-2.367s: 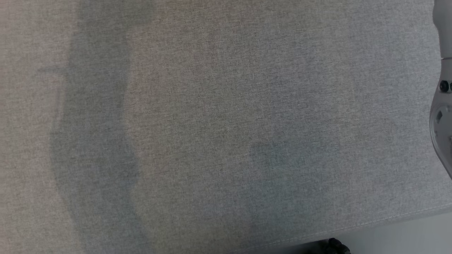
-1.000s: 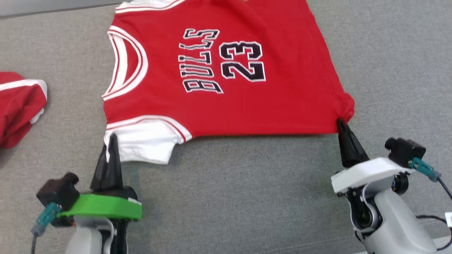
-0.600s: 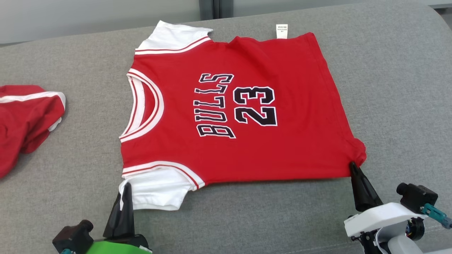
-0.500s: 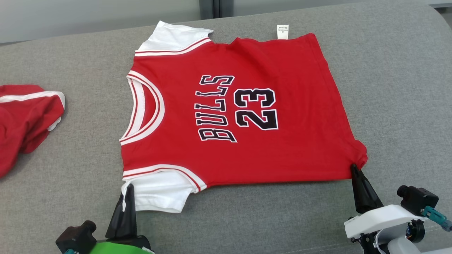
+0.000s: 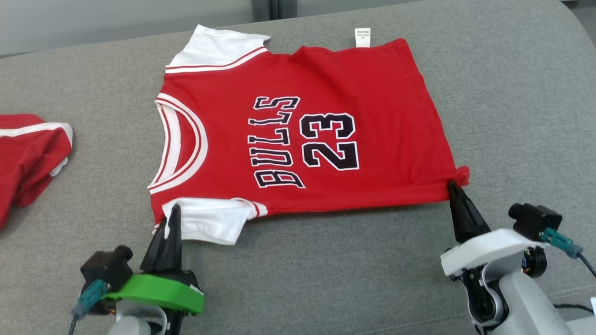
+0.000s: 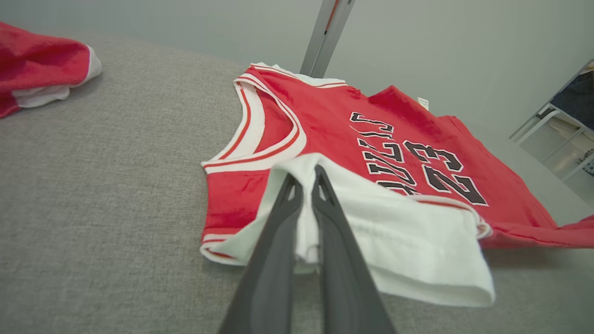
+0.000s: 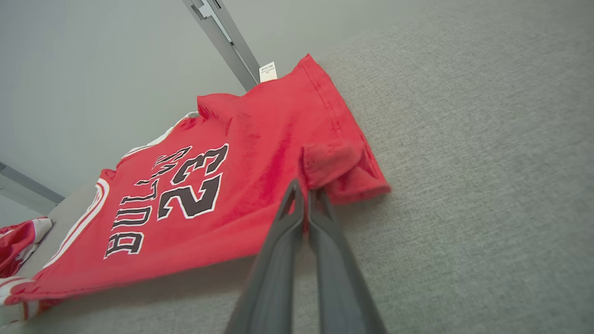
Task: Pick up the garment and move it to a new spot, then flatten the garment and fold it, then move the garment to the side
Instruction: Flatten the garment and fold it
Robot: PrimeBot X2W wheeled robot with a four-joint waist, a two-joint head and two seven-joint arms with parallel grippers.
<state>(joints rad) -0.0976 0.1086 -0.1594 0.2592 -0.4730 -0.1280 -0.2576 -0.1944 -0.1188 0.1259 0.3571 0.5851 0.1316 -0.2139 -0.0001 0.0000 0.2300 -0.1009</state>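
Second red garment [image 5: 29, 156] crumpled on grey cushion [image 5: 512, 107], left.

free: bare cushion [image 5: 512, 116] right of jersey [image 5: 372, 93] | obstacle: red cloth heap [image 5: 28, 158] far left

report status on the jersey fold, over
Left claw shut on the jersey at its white sleeve. Right claw shut on its hem corner. Body spread on grey cushion, near edge raised. Second red garment lies apart, left.

The red fabric jersey [image 5: 372, 83], with white sleeves and black "BULLS 23" lettering, lies front-up on the grey upholstered cushion [image 5: 512, 116]. Its sleeve and hem corner nearest the cushion's front edge are lifted and turned inward.
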